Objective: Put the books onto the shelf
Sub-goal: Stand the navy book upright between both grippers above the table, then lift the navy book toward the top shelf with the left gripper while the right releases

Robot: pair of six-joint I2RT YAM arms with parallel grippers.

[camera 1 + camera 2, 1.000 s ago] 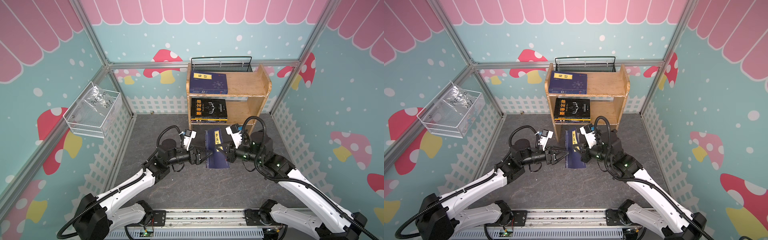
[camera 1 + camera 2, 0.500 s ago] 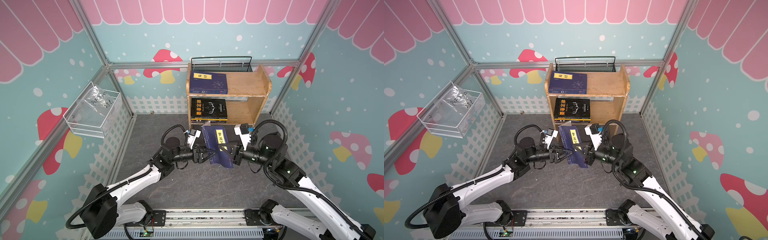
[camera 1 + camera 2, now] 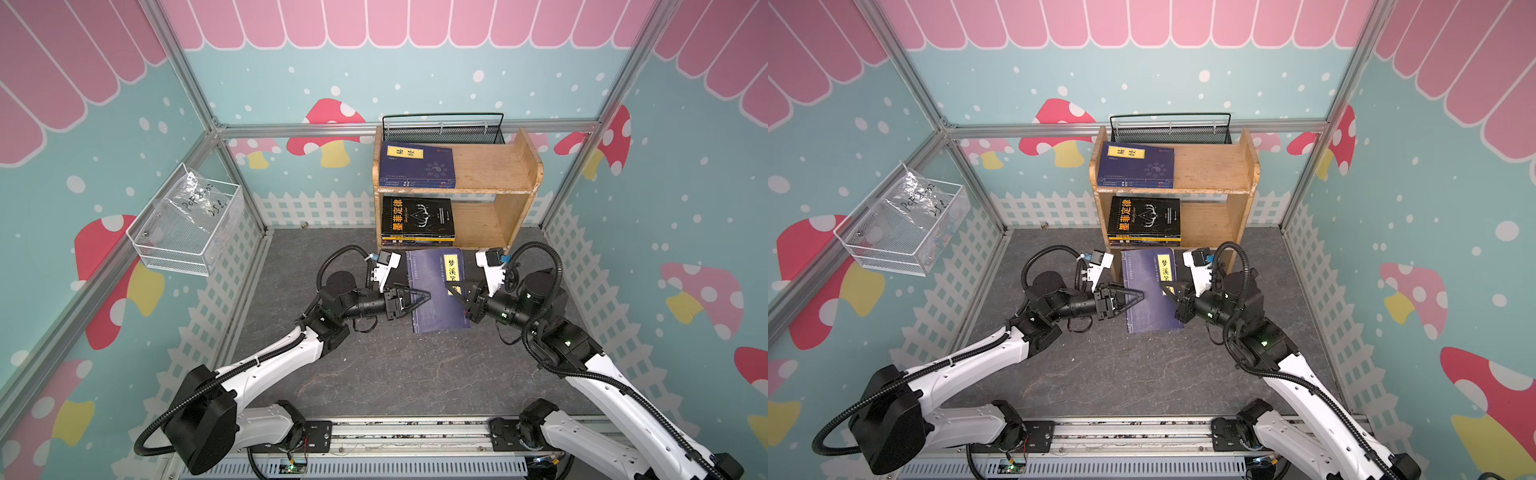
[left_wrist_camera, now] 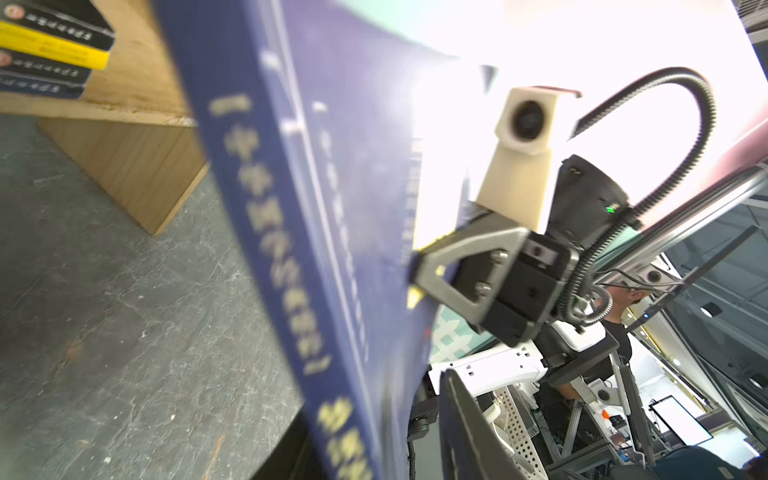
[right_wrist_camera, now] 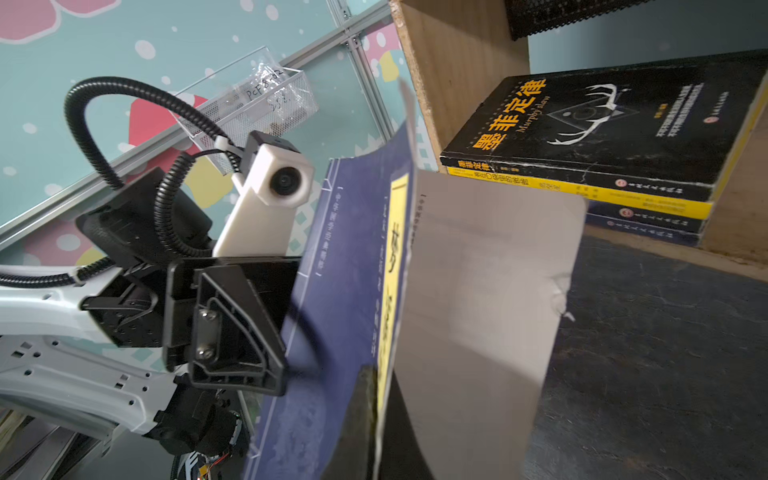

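On the near side of the shelf (image 3: 528, 166), the book (image 3: 436, 307) is pinched at its right edge by the fully closed right gripper (image 3: 451, 290) and straddled at the spine by the part-closed left gripper (image 3: 427, 295), whose contact cannot be told; a firm left hold should be secured before lifting.

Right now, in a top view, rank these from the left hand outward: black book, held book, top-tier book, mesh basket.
1. held book, right at the left hand.
2. black book, lower tier.
3. top-tier book, above it.
4. mesh basket, behind the shelf.
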